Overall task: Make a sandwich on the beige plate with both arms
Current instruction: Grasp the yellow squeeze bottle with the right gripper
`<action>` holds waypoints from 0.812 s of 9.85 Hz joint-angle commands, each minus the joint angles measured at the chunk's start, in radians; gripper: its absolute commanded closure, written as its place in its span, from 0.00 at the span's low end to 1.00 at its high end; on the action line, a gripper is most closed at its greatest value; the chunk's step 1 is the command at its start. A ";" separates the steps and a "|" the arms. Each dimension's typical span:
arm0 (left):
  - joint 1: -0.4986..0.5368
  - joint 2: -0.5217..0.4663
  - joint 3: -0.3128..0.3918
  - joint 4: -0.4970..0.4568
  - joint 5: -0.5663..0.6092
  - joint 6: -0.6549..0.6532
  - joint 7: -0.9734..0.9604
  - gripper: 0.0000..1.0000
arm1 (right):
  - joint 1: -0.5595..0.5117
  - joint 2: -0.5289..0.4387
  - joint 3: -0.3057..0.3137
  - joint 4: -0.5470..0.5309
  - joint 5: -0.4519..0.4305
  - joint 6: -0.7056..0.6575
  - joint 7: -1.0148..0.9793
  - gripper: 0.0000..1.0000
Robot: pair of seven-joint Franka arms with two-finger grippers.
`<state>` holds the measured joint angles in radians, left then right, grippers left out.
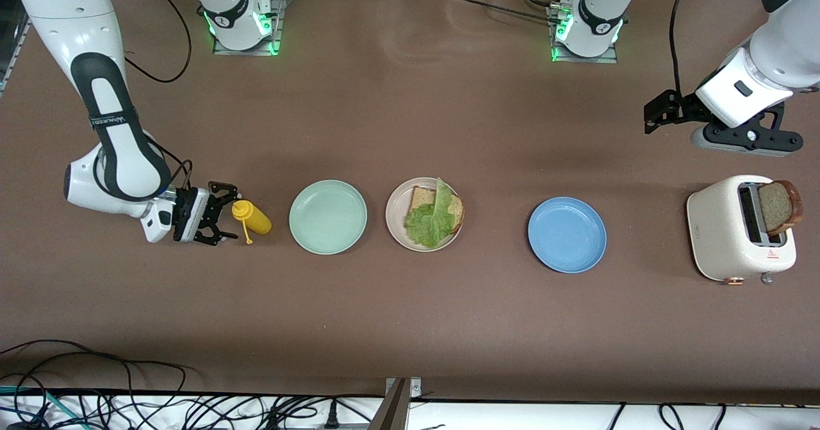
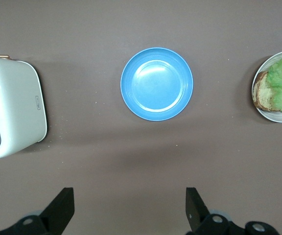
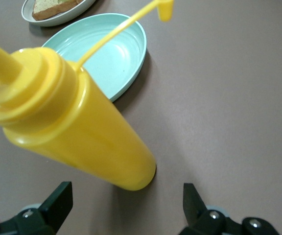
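Sandwich (image 1: 434, 217) half-built mid-tabletop; right gripper (image 1: 221, 214) gaped beside bottle (image 1: 254, 218), left gripper (image 1: 660, 117) gaped, waiting by toaster (image 1: 737, 228).

A yellow squeeze bottle (image 3: 67, 117) is seen standing on the brown tabletop (image 3: 229, 98), its cap (image 3: 165, 8) dangling on a thin tether. The right gripper (image 3: 126, 208) is spread wide just before it. Beside the bottle lies a mint-green plate (image 3: 109, 56); next to that plate, the beige plate (image 3: 58, 12) with what appears to be bread (image 3: 53, 6) is partly shown.
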<state>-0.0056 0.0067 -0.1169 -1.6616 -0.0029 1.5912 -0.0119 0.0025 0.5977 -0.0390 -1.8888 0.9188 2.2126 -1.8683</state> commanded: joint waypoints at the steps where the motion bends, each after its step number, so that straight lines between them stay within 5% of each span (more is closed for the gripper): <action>1: -0.005 -0.004 0.010 0.000 -0.019 0.007 -0.003 0.00 | -0.001 0.028 0.022 0.040 0.023 0.016 -0.040 0.00; 6: -0.004 -0.007 0.008 0.000 -0.022 -0.005 -0.005 0.00 | 0.014 0.048 0.042 0.042 0.052 0.029 -0.040 0.00; 7: -0.004 -0.007 0.008 -0.001 -0.022 -0.007 -0.005 0.00 | 0.014 0.050 0.042 0.040 0.054 0.029 -0.037 0.04; 8: -0.004 -0.007 0.008 0.000 -0.022 -0.010 -0.003 0.00 | 0.017 0.054 0.042 0.040 0.057 0.027 -0.037 0.27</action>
<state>-0.0049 0.0068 -0.1168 -1.6616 -0.0029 1.5903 -0.0120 0.0161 0.6345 0.0008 -1.8662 0.9421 2.2330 -1.8843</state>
